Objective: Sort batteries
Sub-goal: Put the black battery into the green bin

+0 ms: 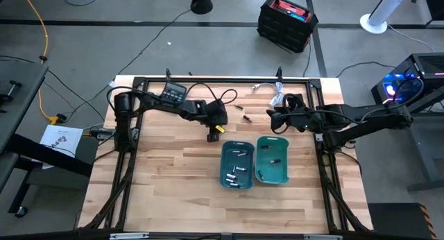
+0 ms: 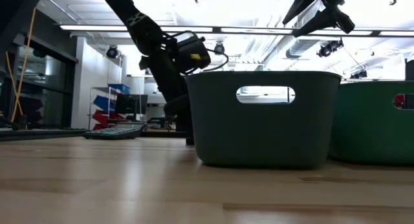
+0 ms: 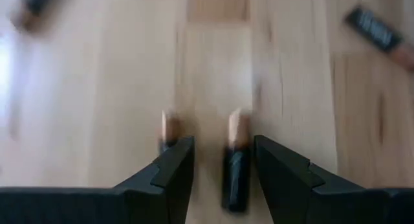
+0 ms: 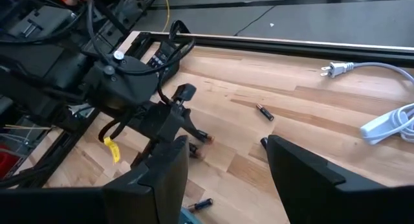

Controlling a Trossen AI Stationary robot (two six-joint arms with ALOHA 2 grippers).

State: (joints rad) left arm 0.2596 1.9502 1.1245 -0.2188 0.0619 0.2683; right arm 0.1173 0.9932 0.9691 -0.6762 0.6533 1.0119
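Observation:
My left gripper (image 1: 213, 136) points down at the table just beyond the teal bin (image 1: 237, 165), and it is open. In the left wrist view, a dark battery with a copper end (image 3: 236, 166) lies on the wood between its fingers (image 3: 223, 149). A second battery (image 3: 169, 128) lies at the tip of the other finger. My right gripper (image 1: 272, 116) hangs open and empty above the table, beyond the green bin (image 1: 272, 159). Several batteries lie in the teal bin and three in the green bin. Loose batteries (image 1: 248, 118) (image 4: 264, 112) lie on the table. My left gripper comes from above, with its fingers (image 3: 174, 162) on either side of the dark battery's body (image 3: 236, 179), along its length. The battery lies flat on the table. I cannot tell whether either finger touches it.
A black calculator (image 1: 173, 93) lies at the far left of the table. A white coiled cable with a plug (image 1: 276, 94) lies at the far middle. A dark frame (image 1: 132, 129) borders the table. Bare wood (image 1: 159, 184) spreads across the near left.

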